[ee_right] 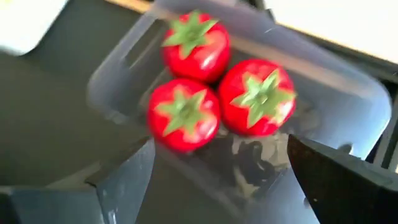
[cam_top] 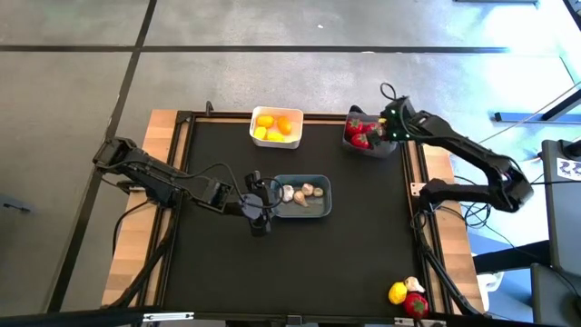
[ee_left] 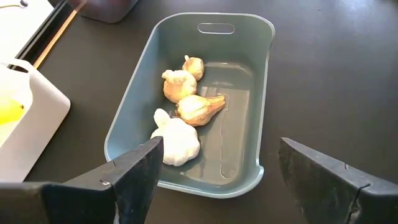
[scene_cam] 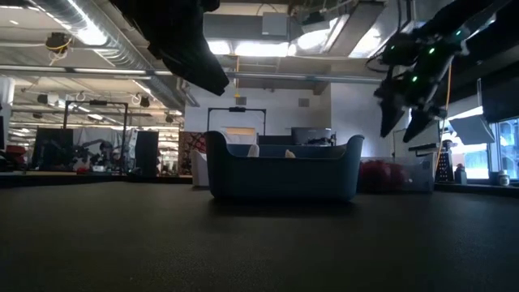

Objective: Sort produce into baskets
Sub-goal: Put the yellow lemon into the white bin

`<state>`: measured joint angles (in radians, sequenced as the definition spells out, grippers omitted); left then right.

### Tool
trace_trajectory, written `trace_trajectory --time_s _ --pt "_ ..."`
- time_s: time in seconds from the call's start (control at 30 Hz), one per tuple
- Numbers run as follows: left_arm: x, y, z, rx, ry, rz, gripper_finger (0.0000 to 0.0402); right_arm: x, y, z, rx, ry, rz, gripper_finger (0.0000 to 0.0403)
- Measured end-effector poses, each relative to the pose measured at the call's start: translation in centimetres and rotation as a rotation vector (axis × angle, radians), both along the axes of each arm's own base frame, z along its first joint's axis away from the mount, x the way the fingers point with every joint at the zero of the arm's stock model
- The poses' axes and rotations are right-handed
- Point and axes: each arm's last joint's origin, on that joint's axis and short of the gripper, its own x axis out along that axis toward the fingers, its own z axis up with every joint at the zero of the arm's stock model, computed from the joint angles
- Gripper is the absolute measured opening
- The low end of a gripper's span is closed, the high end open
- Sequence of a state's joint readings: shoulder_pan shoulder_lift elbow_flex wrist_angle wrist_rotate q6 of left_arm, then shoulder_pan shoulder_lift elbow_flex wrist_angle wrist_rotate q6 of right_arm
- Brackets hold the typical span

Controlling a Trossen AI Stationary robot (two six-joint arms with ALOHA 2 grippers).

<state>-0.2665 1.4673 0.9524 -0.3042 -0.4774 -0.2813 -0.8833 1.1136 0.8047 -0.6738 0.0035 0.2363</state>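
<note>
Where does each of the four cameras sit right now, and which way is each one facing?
High view: overhead, straight down on the table; both arms show.
Low view: at tabletop height, level across at the blue-grey basket; both arms hang in from above.
Left wrist view: on the left arm, over the blue-grey basket and its garlic bulbs; left gripper open.
Right wrist view: on the right arm, over the grey basket with three tomatoes; right gripper open.
Shared: the blue-grey basket appears in high, low and left wrist views.

Three red tomatoes (ee_right: 214,93) lie clustered in the grey basket (ee_right: 348,112).
</note>
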Motion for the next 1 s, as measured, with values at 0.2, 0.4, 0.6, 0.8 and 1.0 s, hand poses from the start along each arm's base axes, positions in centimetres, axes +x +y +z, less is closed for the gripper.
trace_trajectory --time_s 0.2,0.4,0.6,0.8,1.0 --pt "0.0 0.0 0.0 0.0 -0.001 0.0 0.0311 -0.3 4.6 1.8 0.053 -0.058 0.121 0.0365" --pt "0.0 0.0 0.0 0.004 0.001 -0.004 0.0311 0.4 9.0 3.0 0.072 -0.127 0.286 0.0365" --pt "0.0 0.0 0.0 0.012 0.004 -0.011 0.0311 1.9 13.0 3.1 0.1 -0.138 0.493 0.0365" --pt "0.0 0.0 0.0 0.013 0.004 -0.012 0.031 3.2 17.2 2.6 0.131 -0.093 0.7 0.0365" --pt "0.0 0.0 0.0 0.013 0.005 -0.012 0.031 4.7 21.4 3.9 0.141 -0.031 0.831 0.0365"
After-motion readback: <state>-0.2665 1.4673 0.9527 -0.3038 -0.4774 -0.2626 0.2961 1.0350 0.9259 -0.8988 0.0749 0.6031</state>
